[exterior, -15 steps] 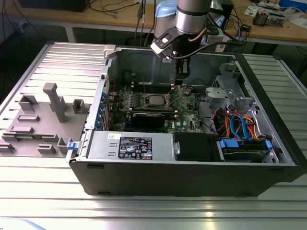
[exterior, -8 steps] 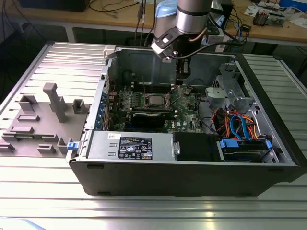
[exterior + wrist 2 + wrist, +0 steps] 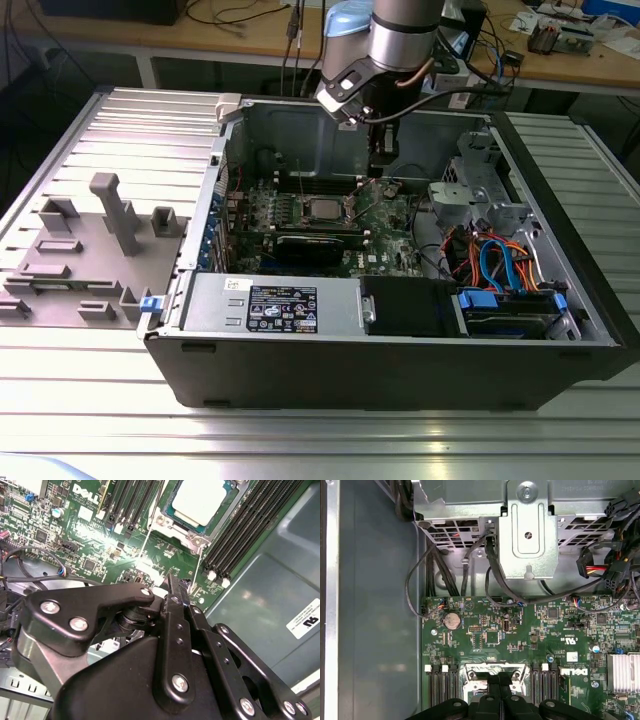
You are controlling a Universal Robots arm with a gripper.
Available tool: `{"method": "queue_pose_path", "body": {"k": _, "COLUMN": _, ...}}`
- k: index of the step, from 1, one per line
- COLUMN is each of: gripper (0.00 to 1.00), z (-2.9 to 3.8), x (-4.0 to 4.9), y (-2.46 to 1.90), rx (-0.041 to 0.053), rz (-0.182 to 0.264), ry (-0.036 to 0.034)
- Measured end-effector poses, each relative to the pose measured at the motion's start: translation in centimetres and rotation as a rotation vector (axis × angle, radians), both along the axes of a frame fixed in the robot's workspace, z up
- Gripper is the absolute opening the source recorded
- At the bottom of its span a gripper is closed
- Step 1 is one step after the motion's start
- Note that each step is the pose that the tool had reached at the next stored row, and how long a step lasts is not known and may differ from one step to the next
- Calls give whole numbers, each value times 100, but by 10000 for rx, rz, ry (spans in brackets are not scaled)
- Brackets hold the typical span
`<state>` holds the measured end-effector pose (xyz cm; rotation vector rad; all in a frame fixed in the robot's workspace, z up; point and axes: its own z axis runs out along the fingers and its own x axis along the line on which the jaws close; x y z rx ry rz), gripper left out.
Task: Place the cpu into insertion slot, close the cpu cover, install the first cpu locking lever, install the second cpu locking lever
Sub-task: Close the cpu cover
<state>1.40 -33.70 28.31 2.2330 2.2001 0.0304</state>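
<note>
Exterior view, from its left to its right. A ribbed metal desk [image 3: 100,420] carries grey fixture blocks [image 3: 110,205] and an open computer case [image 3: 400,370]. Inside the case lies a green circuit board [image 3: 260,205].

Near the board's middle sits the cpu [image 3: 322,210], a small flat square with a pale silver-grey top. It is seated in the insertion slot [image 3: 306,213], whose silvery rim frames it. A long black card [image 3: 315,245] lies just in front of the slot.

The end effector [image 3: 384,170] hangs from the arm to the exterior view's right of the cpu. It is near the cpu but apart from it, low over the board. Further right stand a metal drive cage [image 3: 480,190] and blue and orange cables [image 3: 495,260].

In the second wrist view the cpu [image 3: 200,500] lies uncovered in the slot, with the cpu cover [image 3: 186,535] open. A thin wire locking lever [image 3: 196,566] runs from the slot's corner toward the end effector [image 3: 177,582]. The black fingers [image 3: 171,595] are clenched, tips together. The lever's end lies just beside the tips, and whether they pinch it cannot be told. The cpu lies beyond the tips, not touching them.

In the first wrist view the end effector [image 3: 504,680] stands at the slot's rim.
</note>
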Motion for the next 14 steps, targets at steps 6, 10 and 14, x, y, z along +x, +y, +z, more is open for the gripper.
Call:
{"method": "queue_pose_path", "body": {"k": 6, "gripper": 11, "z": 0, "x": 39, "y": 0, "rx": 0, "rz": 1, "ry": 0}}
{"method": "queue_pose_path", "body": {"k": 10, "gripper": 11, "z": -2, "x": 83, "y": 0, "rx": -1, "rz": 0, "ry": 0}}
{"method": "queue_pose_path", "body": {"k": 14, "gripper": 11, "z": -9, "x": 117, "y": 0, "rx": -1, "rz": 1, "ry": 0}}
